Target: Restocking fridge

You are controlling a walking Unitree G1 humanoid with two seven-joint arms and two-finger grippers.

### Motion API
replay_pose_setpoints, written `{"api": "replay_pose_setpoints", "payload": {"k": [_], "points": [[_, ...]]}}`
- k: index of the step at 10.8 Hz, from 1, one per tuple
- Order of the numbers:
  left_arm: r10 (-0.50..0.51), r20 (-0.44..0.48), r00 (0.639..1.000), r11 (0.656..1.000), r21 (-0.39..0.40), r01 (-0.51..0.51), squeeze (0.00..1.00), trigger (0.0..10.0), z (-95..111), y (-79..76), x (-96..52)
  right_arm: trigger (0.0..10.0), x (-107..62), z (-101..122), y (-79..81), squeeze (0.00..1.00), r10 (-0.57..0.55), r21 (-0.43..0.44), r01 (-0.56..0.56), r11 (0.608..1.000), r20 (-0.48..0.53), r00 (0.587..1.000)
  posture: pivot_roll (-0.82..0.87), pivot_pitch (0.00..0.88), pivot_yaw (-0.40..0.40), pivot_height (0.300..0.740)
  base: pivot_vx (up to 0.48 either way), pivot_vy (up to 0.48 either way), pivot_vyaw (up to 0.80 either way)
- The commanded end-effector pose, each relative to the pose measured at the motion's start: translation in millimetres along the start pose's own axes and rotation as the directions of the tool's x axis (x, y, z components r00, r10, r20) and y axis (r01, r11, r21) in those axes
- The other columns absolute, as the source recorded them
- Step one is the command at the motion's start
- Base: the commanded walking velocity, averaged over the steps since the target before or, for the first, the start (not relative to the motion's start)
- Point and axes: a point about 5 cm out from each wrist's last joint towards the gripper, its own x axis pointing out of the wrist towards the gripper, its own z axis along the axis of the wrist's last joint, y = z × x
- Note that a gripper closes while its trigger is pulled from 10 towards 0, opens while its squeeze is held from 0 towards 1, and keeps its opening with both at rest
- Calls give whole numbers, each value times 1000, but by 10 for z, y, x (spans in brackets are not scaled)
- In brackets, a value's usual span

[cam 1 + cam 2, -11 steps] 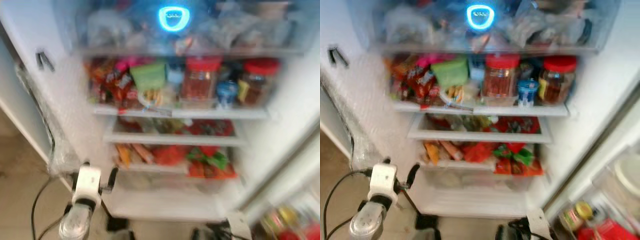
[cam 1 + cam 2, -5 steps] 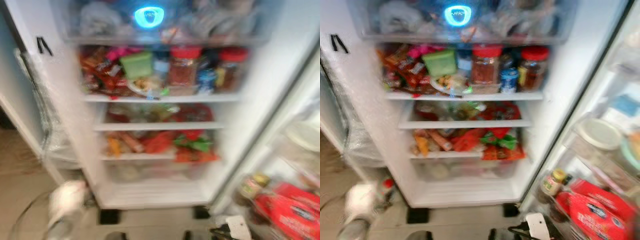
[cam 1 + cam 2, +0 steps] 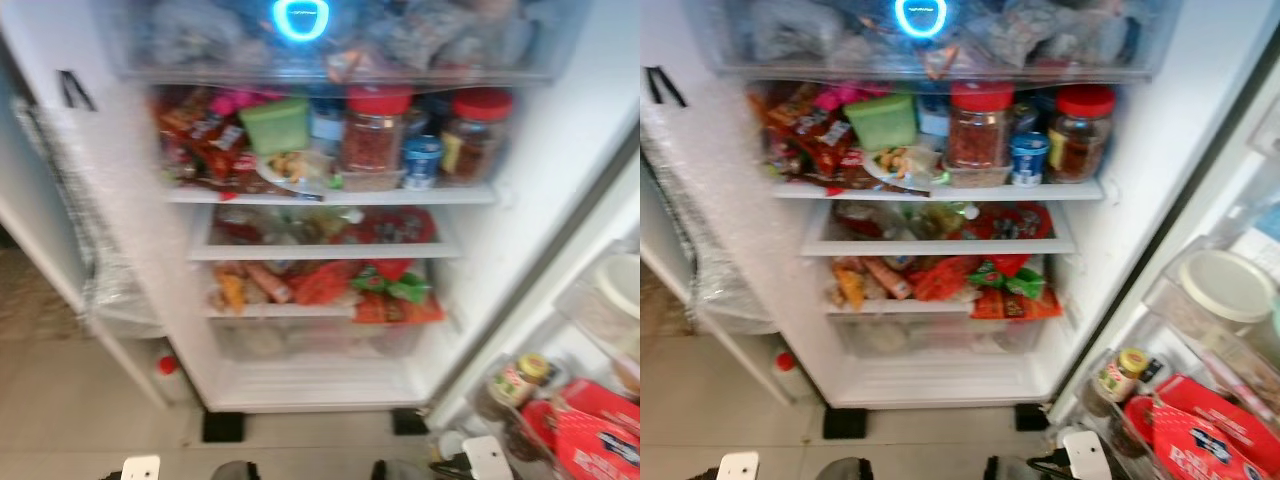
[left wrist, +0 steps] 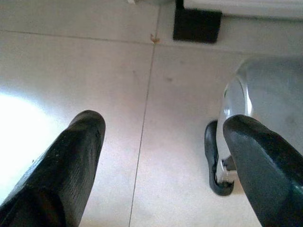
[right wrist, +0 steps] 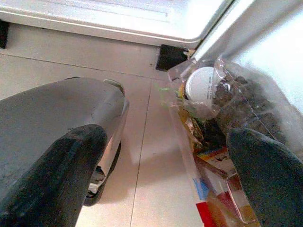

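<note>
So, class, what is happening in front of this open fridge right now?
The robot stands facing the open white fridge, whose shelves are crowded: two red-lidded glass jars, a green plastic box and red and orange packets lower down. Nothing is being handled at present. The left tool hangs open over the pale tiled floor, and the right tool hangs open near the door shelf holding a red carton.

Head pair looking forward and down into the open fridge (image 3: pixel 320 395), shelves near, right eye set slightly rightward, both sharing shelves and door bins, left wrist camera aimed down at floor tiles (image 4: pixel 142 71), right wrist camera low by the door bin (image 5: pixel 227 118)
</note>
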Motion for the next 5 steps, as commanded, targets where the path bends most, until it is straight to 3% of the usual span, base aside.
{"api": "replay_pose_setpoints", "payload": {"k": [1,5], "points": [[-1,-2,1000,1000,-27,1,0,10000,-12,-18,6,10000,-10,-171,120,0,40,10,-39,999,-70,997,-27,0,-18,636,0,394,0],[-17,-12,1000,1000,-23,17,0,10000,-14,-105,21,10000,-11,-179,123,0,38,12,-37,999,-73,997,-28,0,-14,636,0,390,0]]}}
